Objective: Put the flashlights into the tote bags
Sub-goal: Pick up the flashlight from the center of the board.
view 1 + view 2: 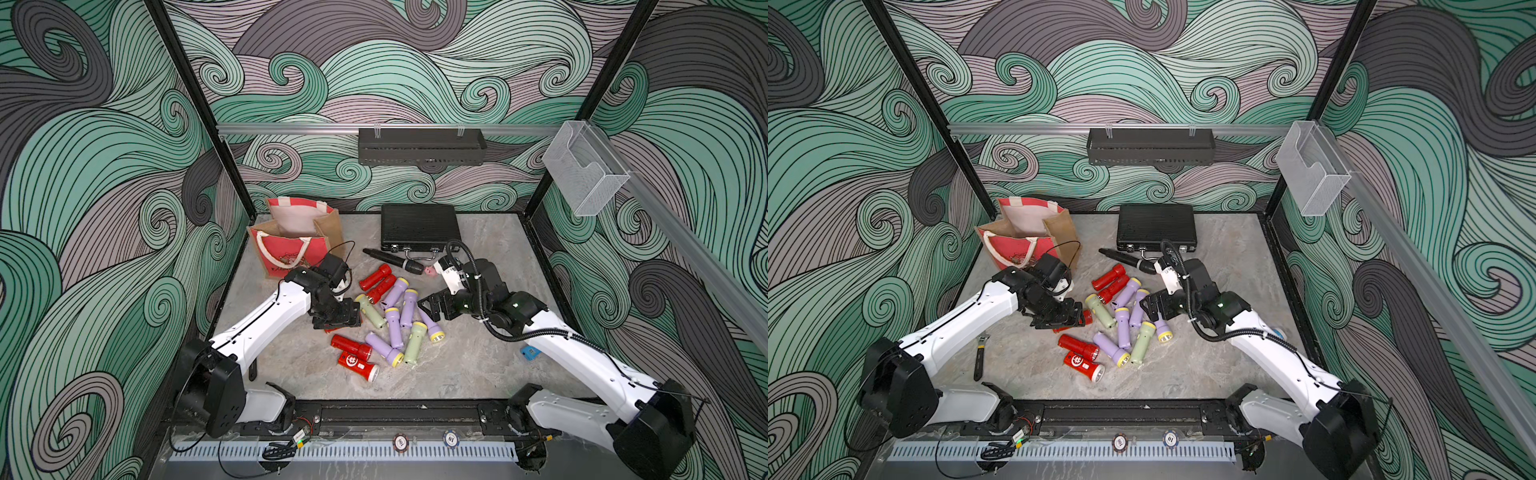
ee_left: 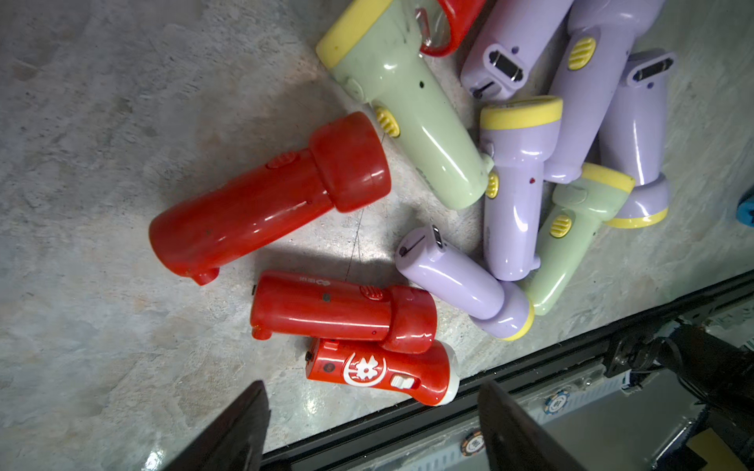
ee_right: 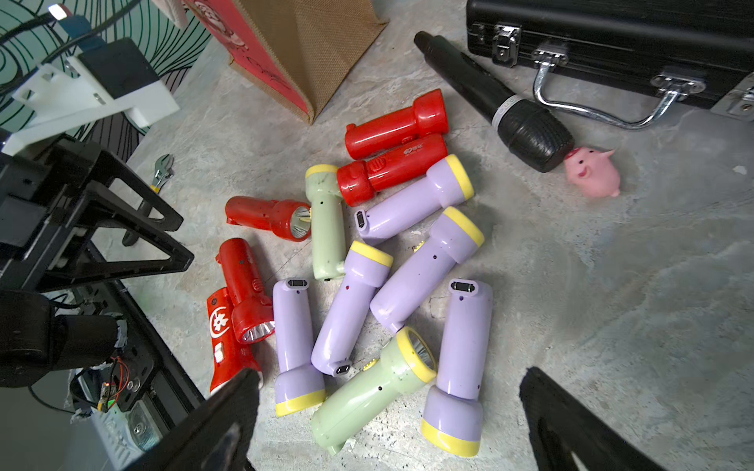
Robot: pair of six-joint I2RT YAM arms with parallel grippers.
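Observation:
Several flashlights (image 1: 390,320), red, lilac and pale green, lie in a loose pile mid-table. The tote bag (image 1: 291,245) stands open at the back left, red front toward me. My left gripper (image 1: 337,323) hovers over the pile's left edge, partly hiding a red flashlight (image 1: 1086,317). In the left wrist view the same gripper (image 2: 371,432) is open and empty, with the red flashlight (image 2: 265,204) lying ahead of it. My right gripper (image 1: 432,306) hangs open over the pile's right side. Below the right gripper (image 3: 391,428) lie a green flashlight (image 3: 367,391) and a lilac flashlight (image 3: 461,367).
Behind the pile lie a black case (image 1: 419,226), a black microphone-like stick (image 1: 392,259) and a pink pig (image 1: 431,272). A wrench (image 1: 980,353) lies by the left arm. A small blue object (image 1: 530,353) shows beside the right arm.

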